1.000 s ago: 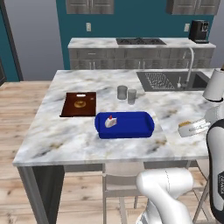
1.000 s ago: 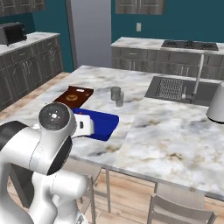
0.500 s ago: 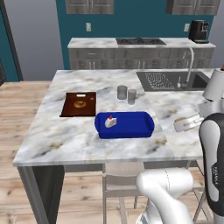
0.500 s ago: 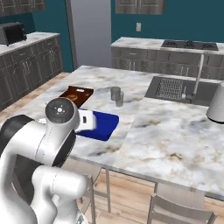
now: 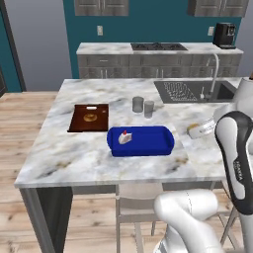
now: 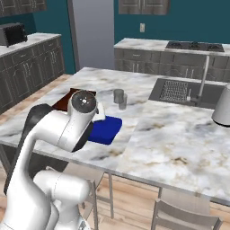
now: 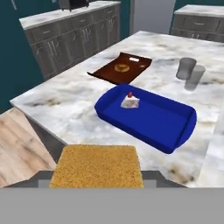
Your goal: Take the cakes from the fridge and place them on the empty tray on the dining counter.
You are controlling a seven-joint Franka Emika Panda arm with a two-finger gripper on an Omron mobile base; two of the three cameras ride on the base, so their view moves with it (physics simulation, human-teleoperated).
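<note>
You had one cake home at this point: the white wedge with the cherry (image 7: 130, 101) sat inside the blue tray (image 7: 175, 135), towards the tray's end nearest the wooden board (image 7: 120, 68). From the left base view the same picture held, wedge (image 5: 124, 138) in the tray (image 5: 153, 144) on the marble dining counter (image 5: 74, 158), board (image 5: 89, 117) just beside it, two glasses (image 5: 142, 105) near the tray's far side.

The second cake, the flat tan-brown square (image 7: 97, 166), filled the bottom of your hand view, and your gripper (image 7: 97, 177) looked closed on it, jaws partly spread to take its width; the fingertips themselves were hidden behind the cake. It hung off the counter's edge, short of the tray, not yet over it.

So by my reading you were past halfway: fridge work finished, one cake placed, one carried. What remained was to bring the square over the tray's bare part beside the wedge, lower it, and let go.
</note>
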